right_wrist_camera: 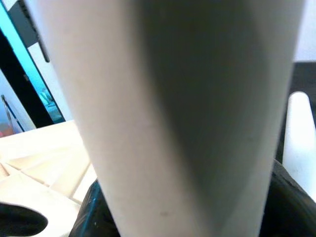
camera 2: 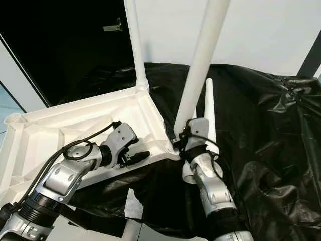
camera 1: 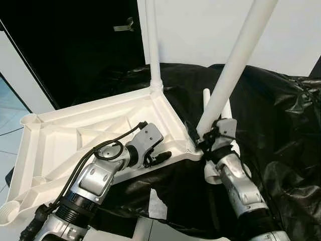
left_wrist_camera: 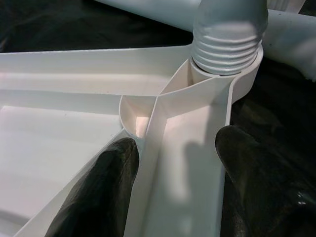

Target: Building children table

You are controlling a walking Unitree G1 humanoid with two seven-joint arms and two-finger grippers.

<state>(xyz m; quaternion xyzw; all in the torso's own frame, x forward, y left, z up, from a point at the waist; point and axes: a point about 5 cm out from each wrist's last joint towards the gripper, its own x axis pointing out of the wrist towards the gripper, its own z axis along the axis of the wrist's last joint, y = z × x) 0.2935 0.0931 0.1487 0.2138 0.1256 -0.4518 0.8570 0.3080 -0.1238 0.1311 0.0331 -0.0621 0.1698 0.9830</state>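
The white plastic tabletop (camera 1: 60, 135) lies upside down on a black sheet. One white leg (camera 1: 153, 50) stands screwed into its far corner. My right gripper (camera 1: 203, 139) is shut on a second leg (camera 1: 235, 65), which leans over the near right corner socket; in the right wrist view this leg (right_wrist_camera: 168, 108) crosses between the black fingers (right_wrist_camera: 91, 215). My left gripper (camera 1: 161, 156) is open over the tabletop's rim just beside that corner. In the left wrist view its fingers (left_wrist_camera: 101, 190) straddle the rim wall (left_wrist_camera: 182, 163), with the leg's threaded end (left_wrist_camera: 227, 44) sitting in the socket.
A spare white leg (camera 2: 209, 110) lies on the black sheet (camera 1: 281, 125) under my right arm. Open corner sockets (camera 1: 29, 119) sit at the tabletop's left side. Behind are a white wall (camera 1: 200, 30) and a dark opening (camera 1: 65, 50). Pale floor (camera 1: 7, 115) lies to the left.
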